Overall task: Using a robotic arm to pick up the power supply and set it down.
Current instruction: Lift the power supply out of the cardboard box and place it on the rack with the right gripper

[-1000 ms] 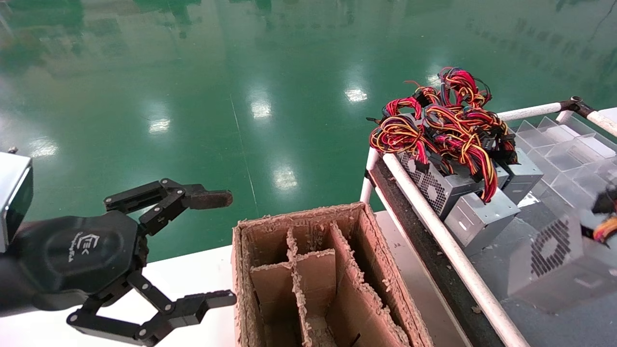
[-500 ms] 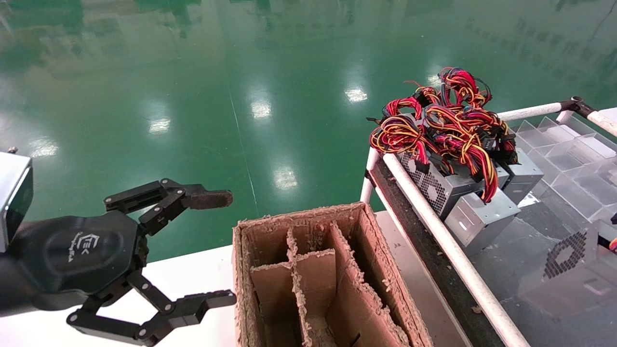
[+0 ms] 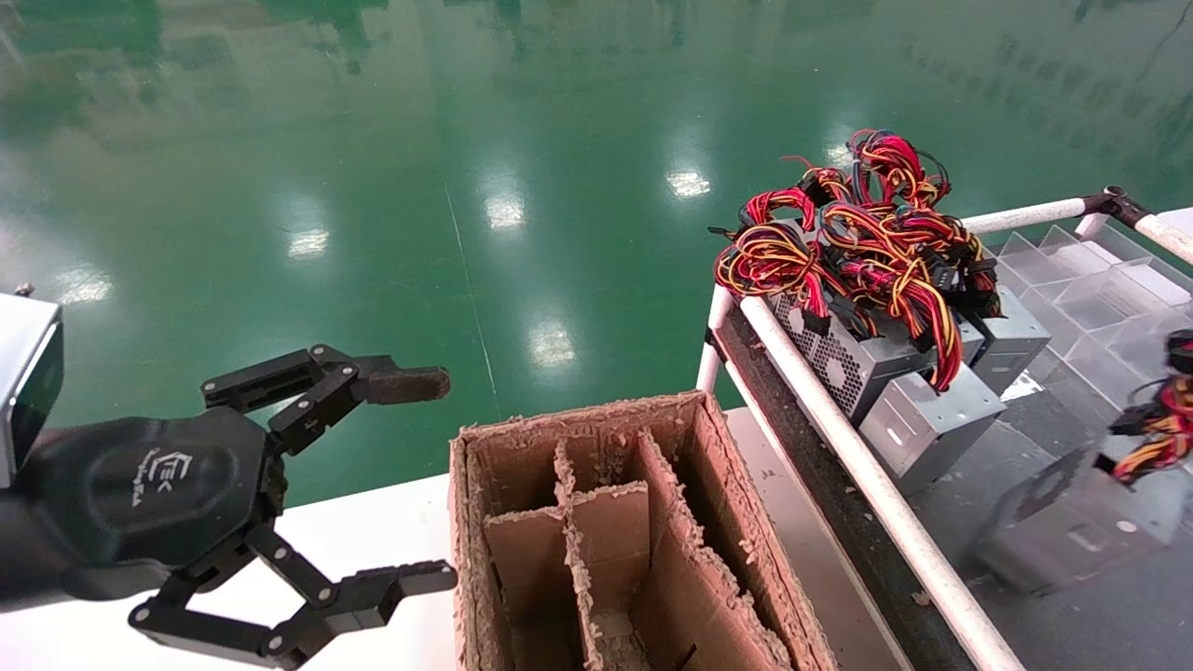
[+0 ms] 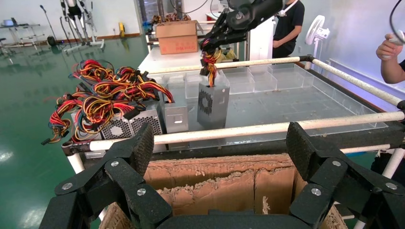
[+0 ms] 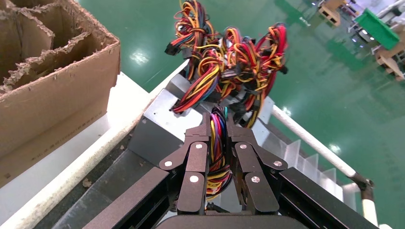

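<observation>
The power supply is a grey metal box that leans tilted in the tray at the far right. Its red, yellow and black wire bundle rises from its top. My right gripper is shut on that bundle, with the box hanging just below the fingers. The left wrist view shows this gripper above the box, vent face visible. I cannot tell if the box touches the tray floor. My left gripper hangs open and empty to the left of the cardboard box.
A worn cardboard box with dividers stands in the middle. Several more power supplies under a heap of wires lie at the tray's far end. A white rail edges the tray. Clear plastic bins sit behind. People stand beyond.
The power supply has swung and turned in the tray; its vent face now shows at a sharper slant and more of its wire bundle has come into view at the right edge. The left arm has not moved.
</observation>
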You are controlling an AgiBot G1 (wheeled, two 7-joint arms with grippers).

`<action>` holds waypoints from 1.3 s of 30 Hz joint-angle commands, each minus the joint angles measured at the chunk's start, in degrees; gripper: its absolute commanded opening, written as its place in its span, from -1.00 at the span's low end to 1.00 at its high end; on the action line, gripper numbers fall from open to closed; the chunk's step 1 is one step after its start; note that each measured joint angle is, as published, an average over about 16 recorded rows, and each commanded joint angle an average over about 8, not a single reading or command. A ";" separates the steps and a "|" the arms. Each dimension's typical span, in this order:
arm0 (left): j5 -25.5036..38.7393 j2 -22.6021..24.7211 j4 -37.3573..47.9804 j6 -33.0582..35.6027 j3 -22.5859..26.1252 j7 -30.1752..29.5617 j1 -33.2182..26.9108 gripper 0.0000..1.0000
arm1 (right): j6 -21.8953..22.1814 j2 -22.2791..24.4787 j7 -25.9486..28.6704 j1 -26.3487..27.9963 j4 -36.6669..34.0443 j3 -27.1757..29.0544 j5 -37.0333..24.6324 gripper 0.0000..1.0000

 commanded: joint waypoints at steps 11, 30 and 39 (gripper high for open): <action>0.00 0.00 0.00 0.00 0.00 0.00 0.00 1.00 | -3.30 -10.16 5.88 10.33 -3.54 2.56 -16.63 -1.00; -0.01 0.00 0.00 0.00 0.01 0.00 0.00 1.00 | -18.05 -29.62 5.15 36.35 -25.02 -2.39 -40.25 -1.00; -0.01 0.00 0.00 0.00 0.01 0.01 0.00 1.00 | -21.21 -34.30 0.39 41.27 -34.73 -3.64 -42.92 0.34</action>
